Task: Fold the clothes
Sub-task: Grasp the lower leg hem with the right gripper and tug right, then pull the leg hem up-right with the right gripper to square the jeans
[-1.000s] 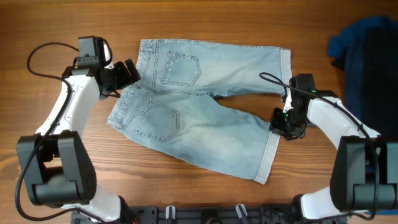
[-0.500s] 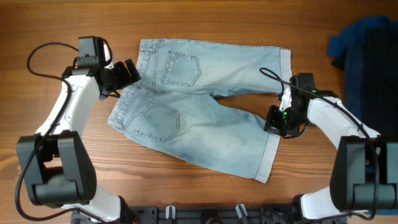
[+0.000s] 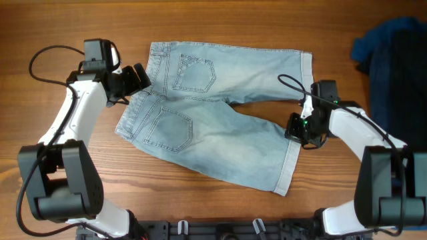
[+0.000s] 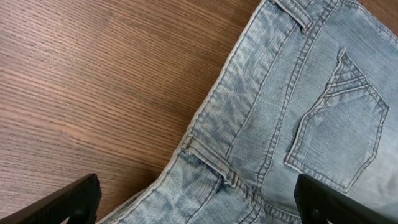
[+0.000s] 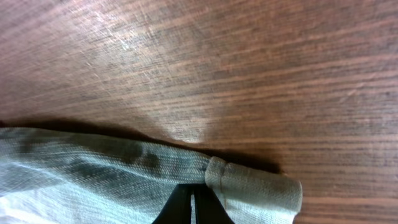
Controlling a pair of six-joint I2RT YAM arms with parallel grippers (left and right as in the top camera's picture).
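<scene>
Two claws: left claw [image 3: 142, 77] gapes beside the shorts [image 3: 220, 137], right claw [image 3: 295, 129] pinches their cuff [image 5: 249, 186].

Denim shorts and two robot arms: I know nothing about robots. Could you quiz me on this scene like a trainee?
1. Which one stands wide open: the left gripper or the right gripper?
2. True or false: the shorts are already folded in half.
3. The right gripper's shut tips are at: A) a leg hem B) a back pocket C) the waistband.
Key: 1 left gripper; 2 false, they lie spread out; 3 A.
</scene>
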